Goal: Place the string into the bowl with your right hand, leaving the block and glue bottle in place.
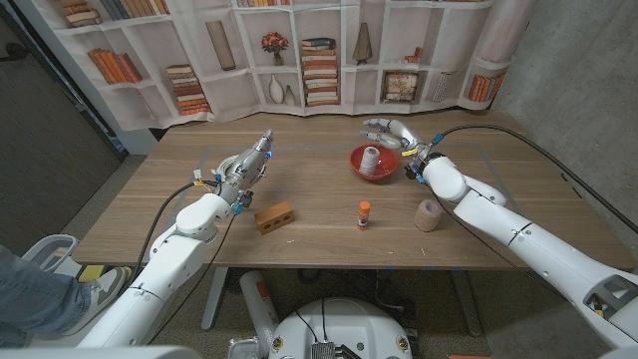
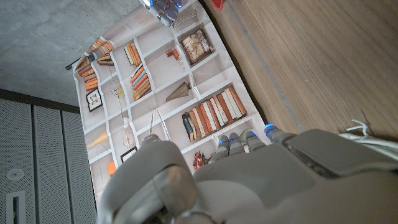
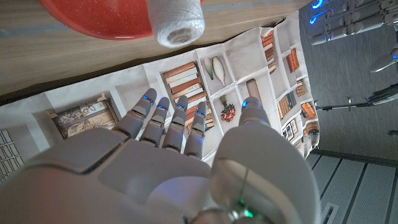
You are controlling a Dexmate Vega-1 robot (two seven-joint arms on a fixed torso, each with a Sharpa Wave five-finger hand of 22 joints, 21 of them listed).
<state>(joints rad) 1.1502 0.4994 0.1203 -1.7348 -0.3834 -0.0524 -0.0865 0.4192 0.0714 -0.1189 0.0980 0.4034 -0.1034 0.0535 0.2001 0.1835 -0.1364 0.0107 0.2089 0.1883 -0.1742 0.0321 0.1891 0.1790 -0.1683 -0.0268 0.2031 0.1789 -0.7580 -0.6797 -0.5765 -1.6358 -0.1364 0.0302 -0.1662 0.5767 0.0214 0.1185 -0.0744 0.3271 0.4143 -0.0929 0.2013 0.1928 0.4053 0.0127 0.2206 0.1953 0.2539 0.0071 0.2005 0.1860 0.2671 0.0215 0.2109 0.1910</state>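
Your right robot hand (image 1: 391, 133) hovers open and empty just behind the red bowl (image 1: 357, 160), near the tabletop's far edge. A string spool (image 1: 373, 162) already stands upright inside it. It looks light, soft-wound; grip its sides.

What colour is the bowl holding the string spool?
Red; the bowl shows best in the head view.

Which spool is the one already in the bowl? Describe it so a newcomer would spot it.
On the wooden table, find the red bowl at the far side, beside the right hand. The pale string spool stands upright inside it, whereas the tan spool sits on bare wood nearer the front edge.
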